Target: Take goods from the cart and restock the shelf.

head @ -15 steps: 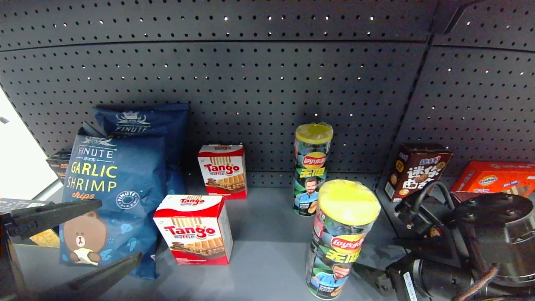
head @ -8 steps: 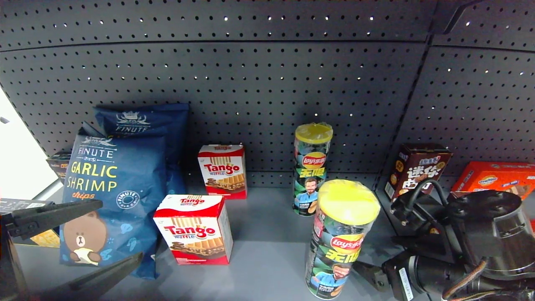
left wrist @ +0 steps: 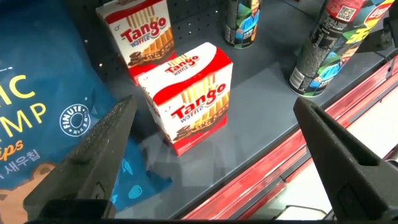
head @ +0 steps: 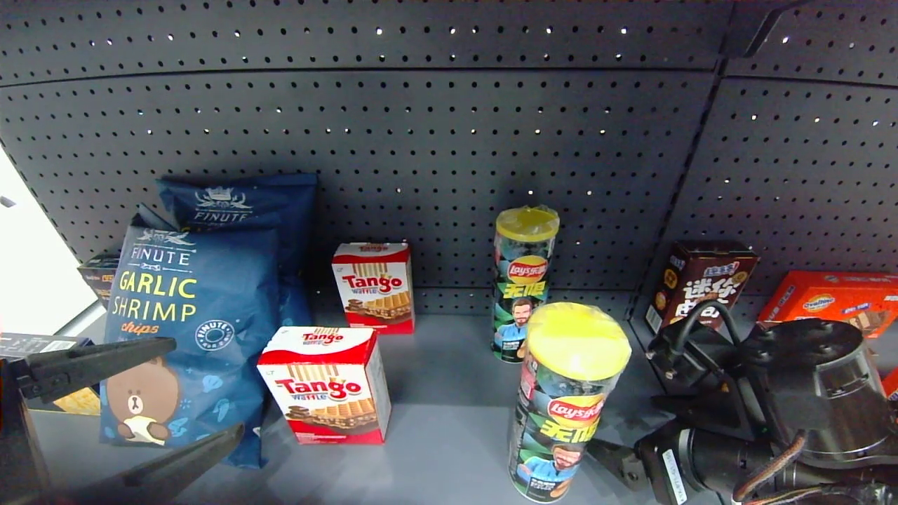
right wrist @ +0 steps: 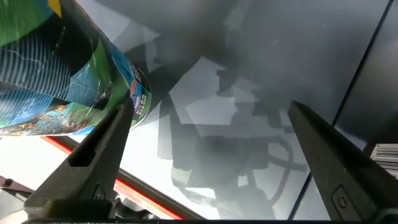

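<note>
Two yellow-lidded chips cans stand on the grey shelf [head: 449, 435]: the front can [head: 568, 400] and a back can [head: 525, 280] by the pegboard. My right gripper [right wrist: 208, 109] is open low beside the front can [right wrist: 68, 68], which lies outside its fingers; one finger [head: 612, 457] shows near the can's base. My left gripper [head: 205, 387] hangs open at the shelf's front left, before the blue chip bag [head: 189, 315]. Between its fingers the left wrist view shows the front wafer box [left wrist: 193, 99].
A second wafer box [head: 374, 286] and another blue bag [head: 238, 210] stand farther back. A brown box [head: 701, 280] and an orange box [head: 828, 298] sit on the right section. Pegboard [head: 421, 140] closes the back. A red strip [left wrist: 280, 168] edges the shelf front.
My right arm has drawn a little to the left and the front can has shifted slightly left with it. The left gripper has barely moved.
</note>
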Tool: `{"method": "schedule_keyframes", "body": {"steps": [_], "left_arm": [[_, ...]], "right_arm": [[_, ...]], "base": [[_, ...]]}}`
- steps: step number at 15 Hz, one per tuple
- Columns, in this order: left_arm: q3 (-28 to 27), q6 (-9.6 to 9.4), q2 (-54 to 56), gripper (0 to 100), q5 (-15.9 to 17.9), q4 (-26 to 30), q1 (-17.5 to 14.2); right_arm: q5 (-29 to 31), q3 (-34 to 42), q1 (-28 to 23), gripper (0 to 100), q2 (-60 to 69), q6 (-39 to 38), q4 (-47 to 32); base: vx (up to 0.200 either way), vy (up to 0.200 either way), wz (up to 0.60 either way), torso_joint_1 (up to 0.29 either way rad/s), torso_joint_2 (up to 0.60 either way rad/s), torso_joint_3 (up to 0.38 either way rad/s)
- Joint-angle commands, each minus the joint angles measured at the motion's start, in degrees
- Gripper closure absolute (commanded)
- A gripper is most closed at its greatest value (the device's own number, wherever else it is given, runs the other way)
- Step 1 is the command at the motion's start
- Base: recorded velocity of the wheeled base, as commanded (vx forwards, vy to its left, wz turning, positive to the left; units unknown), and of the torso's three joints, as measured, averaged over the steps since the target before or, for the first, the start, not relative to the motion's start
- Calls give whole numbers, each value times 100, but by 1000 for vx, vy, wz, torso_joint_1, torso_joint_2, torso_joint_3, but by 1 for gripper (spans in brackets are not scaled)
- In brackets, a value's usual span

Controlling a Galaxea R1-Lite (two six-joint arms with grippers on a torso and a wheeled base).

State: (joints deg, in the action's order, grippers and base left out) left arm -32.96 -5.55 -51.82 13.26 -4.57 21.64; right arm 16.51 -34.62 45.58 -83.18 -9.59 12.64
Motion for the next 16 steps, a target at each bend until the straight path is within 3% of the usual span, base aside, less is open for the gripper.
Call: {"method": "schedule_keyframes", "body": {"steps": [1, 11, 16], "left_arm": [[18, -8, -12, 0, 1, -9, -2], [88, 19, 14, 0, 1, -9, -11], [176, 27, 41, 0, -8, 0, -11]], "right_arm": [[2, -18, 21, 0, -58, 1, 1], [46, -150, 170, 0, -146, -7, 1], [265, -493, 162, 0, 504, 1, -42]], "base": [[0, 0, 0, 0, 0, 0], [0, 0, 0, 0, 0, 0], [0, 0, 0, 0, 0, 0]]}}
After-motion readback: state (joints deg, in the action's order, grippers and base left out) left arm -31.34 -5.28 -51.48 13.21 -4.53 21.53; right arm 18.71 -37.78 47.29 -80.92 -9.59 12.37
